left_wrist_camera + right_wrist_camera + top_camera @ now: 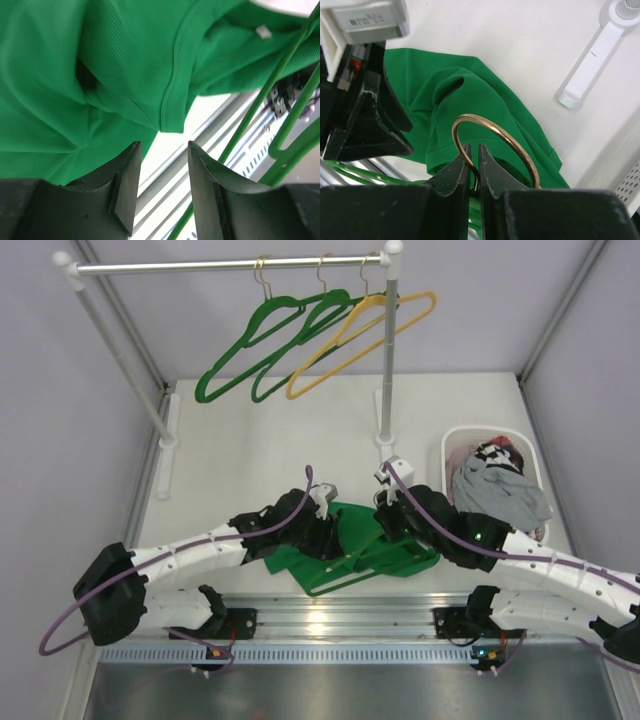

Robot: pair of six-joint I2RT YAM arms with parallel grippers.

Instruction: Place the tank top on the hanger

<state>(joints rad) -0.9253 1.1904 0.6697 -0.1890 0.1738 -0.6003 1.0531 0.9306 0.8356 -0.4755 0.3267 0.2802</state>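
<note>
The bright green tank top point(355, 530) lies crumpled on the table between my two arms. It lies partly under a thin green hanger point(350, 580). My left gripper point(322, 535) is open and empty over the cloth's left part. In the left wrist view the gripper point(164, 150) has a wide gap, and a hem of the tank top point(170, 115) hangs just beyond the tips. Hanger wires point(260, 100) run at the right. My right gripper point(474, 150) is shut on the hanger's brass metal hook point(495, 131), above the tank top point(470, 100).
A clothes rail point(230, 267) stands at the back with two green hangers point(250, 345) and a yellow hanger point(350, 350). Its right post point(386, 390) stands close behind my right arm. A white basket point(447, 440) holding a grey garment point(495, 490) sits at the right.
</note>
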